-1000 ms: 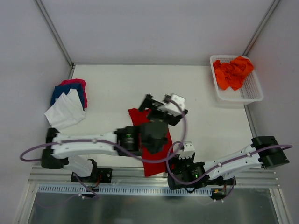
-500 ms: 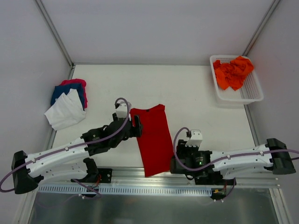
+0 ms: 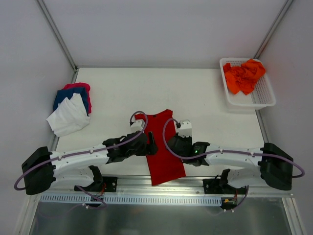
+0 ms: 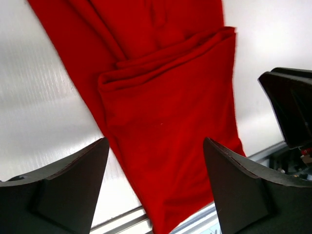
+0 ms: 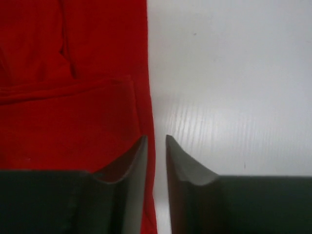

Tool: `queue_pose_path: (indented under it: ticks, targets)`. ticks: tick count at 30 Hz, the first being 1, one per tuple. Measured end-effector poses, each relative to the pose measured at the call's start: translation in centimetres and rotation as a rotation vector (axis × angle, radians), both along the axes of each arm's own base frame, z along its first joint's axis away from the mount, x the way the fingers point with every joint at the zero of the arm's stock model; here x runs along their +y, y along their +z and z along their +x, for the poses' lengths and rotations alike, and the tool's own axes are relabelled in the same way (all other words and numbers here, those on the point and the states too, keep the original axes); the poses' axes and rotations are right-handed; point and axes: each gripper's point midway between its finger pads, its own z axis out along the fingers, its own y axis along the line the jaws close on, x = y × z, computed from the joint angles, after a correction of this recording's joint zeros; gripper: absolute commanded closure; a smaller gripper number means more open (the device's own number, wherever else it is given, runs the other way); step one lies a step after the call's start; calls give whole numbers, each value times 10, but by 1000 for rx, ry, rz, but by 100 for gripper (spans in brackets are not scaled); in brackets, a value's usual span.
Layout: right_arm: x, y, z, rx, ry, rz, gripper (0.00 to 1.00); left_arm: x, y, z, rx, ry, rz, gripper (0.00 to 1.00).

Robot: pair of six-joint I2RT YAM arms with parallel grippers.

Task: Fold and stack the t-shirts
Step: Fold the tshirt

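A deep red t-shirt [image 3: 164, 147], folded into a long strip, lies on the table near the front edge, its lower end over the rail. My left gripper [image 3: 151, 145] hovers at its left edge. In the left wrist view that gripper [image 4: 156, 141] is open wide, with the red cloth [image 4: 165, 122] spread beneath and nothing held. My right gripper [image 3: 171, 145] is at the shirt's right edge. In the right wrist view its jaws [image 5: 156, 137] stand a narrow gap apart, astride that edge of the cloth [image 5: 73, 97], which lies flat.
At the table's left edge a white tee [image 3: 68, 117] lies on a blue one [image 3: 65, 96] and a pink one [image 3: 78, 86]. A white mesh basket [image 3: 266, 100] at the back right holds bright orange tees [image 3: 243, 76].
The left arm left the top of the red shirt and came back to its left edge. The right gripper moved from the front rail up to the right edge, its jaws narrowing.
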Motion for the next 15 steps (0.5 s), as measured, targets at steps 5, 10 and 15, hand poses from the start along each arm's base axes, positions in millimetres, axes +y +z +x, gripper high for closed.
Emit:
queue_pose_path:
  ticks: [5, 10, 15]
  targets:
    - [23, -21, 13, 67, 70, -37, 97, -4, -22, 1, 56, 19, 63, 25]
    - [49, -39, 20, 135, 137, -23, 100, -8, -33, 5, 80, 33, 104, 31]
    - [63, -52, 25, 178, 177, -23, 100, -14, -46, 9, 107, 47, 146, 37]
